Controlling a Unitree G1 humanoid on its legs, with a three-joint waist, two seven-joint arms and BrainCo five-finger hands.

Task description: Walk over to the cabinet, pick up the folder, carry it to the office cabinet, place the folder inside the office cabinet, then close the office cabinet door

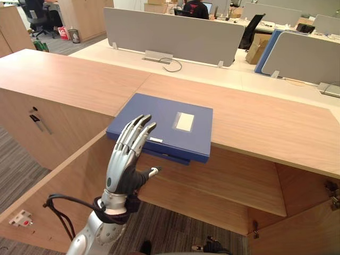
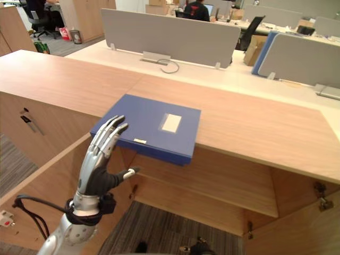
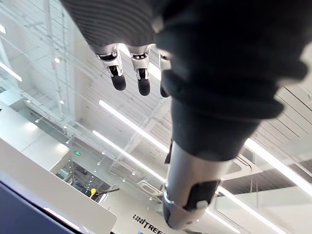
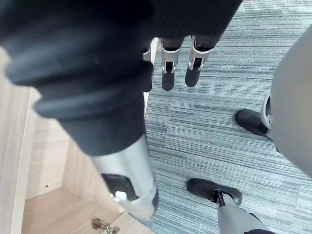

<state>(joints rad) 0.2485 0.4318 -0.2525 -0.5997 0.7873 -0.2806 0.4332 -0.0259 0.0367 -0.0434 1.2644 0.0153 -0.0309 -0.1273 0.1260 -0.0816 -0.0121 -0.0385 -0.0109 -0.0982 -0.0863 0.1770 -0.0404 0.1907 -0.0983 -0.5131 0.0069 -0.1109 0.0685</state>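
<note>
A blue folder [image 1: 164, 125] with a white label lies flat on the wooden cabinet top [image 1: 265, 122], its near edge sticking out over the front. My left hand [image 1: 125, 159] is raised in front of it, open. The straight fingers [image 2: 109, 133] reach the folder's near left corner, and the thumb points sideways below the folder's edge. Whether the fingers touch the folder I cannot tell. In the left wrist view the left hand [image 3: 141, 73] has nothing in it. My right hand [image 4: 168, 73] hangs open over grey carpet beside the cabinet, holding nothing.
Below the folder the office cabinet stands open, with a shelf [image 1: 234, 186] inside. One door [image 1: 69, 180] swings out at my left and another [image 1: 297, 228] at the lower right. Grey desk dividers [image 1: 175, 34] and a seated person [image 1: 195, 8] are behind.
</note>
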